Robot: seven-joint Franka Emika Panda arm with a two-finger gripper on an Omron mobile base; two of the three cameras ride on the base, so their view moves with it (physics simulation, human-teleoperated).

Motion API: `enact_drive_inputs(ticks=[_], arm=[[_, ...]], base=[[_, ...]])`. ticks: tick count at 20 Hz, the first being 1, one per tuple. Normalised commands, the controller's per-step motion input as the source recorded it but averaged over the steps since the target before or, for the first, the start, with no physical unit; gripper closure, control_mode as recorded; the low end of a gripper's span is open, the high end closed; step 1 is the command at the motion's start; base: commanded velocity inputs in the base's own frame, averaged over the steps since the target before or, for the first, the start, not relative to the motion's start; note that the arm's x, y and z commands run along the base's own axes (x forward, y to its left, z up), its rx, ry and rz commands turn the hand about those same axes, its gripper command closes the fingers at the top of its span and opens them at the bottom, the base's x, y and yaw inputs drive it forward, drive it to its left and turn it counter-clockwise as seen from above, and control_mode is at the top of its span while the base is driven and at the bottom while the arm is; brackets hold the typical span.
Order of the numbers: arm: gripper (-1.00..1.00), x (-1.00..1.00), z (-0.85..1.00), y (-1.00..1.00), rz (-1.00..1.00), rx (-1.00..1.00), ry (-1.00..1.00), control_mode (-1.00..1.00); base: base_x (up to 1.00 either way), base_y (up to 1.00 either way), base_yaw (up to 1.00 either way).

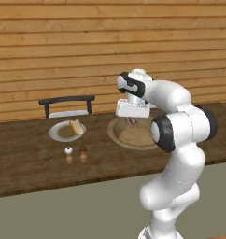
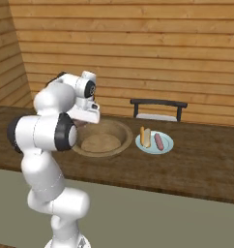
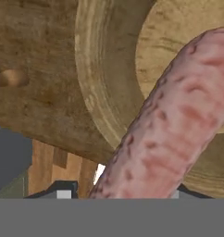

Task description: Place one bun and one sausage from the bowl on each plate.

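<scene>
Sausage [image 3: 174,134] fills my hand view, pink and mottled, pinched in the gripper [image 1: 132,120] above the wooden bowl [image 2: 120,130]. From my right base view, left to right: arm over the bowl, then a pale plate [image 2: 166,147] just beside it carrying a bun [image 2: 146,137] and a second sausage [image 2: 159,141]. Two small shakers [image 1: 68,150] stand near the other, white plate.
</scene>
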Motion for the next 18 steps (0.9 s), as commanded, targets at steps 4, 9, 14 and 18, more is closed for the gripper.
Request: enact_drive_inputs(ticks=[4, 9, 14, 18], arm=[[1.0, -0.36, 0.29, 0.88, 0.49, 0.05, -0.24, -1.0], [1.0, -0.37, 0.11, 0.98, 0.53, 0.0, -0.17, -1.0], [1.0, 0.04, 0.22, 0.9, 0.34, 0.01, -0.12, -1.0], [1.0, 0.76, 0.02, 1.0, 0.22, 0.01, -0.01, -1.0]], base=[[0.0, 0.0, 0.0], [0.0, 0.0, 0.0], [0.0, 0.0, 0.0], [0.0, 0.0, 0.0]])
